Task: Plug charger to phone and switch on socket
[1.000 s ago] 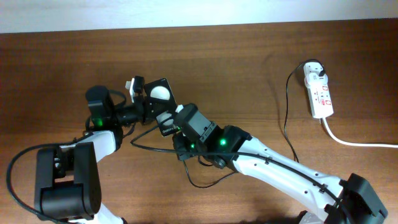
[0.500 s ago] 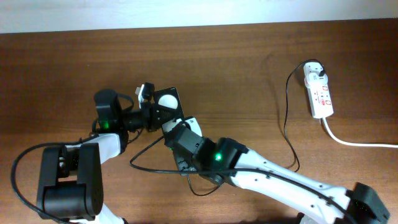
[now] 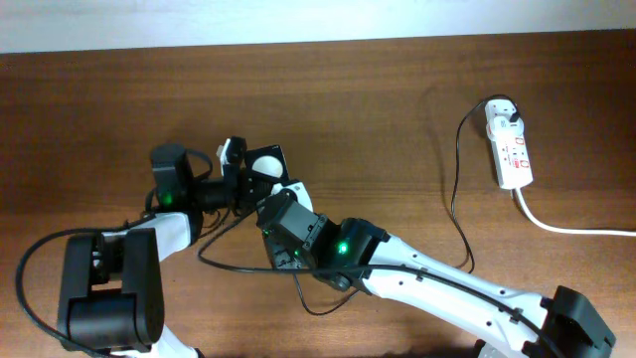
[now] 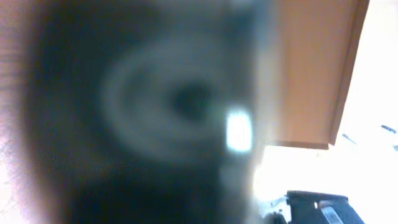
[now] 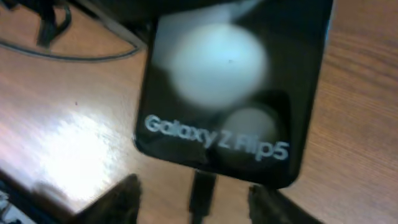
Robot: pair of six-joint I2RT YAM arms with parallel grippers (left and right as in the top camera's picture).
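Working plug-in step. Seemingly clamping phone [image 3: 266, 162] edge with left pincer [image 3: 237, 167], mid-left on desk [image 3: 397, 89]. Having charger [image 5: 202, 188] tip plugged into phone's bottom edge, between right pincer [image 5: 199, 204] fingers; opening to let go. Needing no further push into port. Leaving socket [image 3: 509, 149] far right, across open desk.

I see the phone [image 3: 266, 164] left of centre over the table [image 3: 378, 89], at the tip of the left gripper [image 3: 238, 169]. The right gripper [image 3: 280, 197] is just in front of it. The plug tip of the charger [image 5: 202, 190] sits in the port at the phone's near edge. The socket [image 3: 509, 147] lies far right, well apart.
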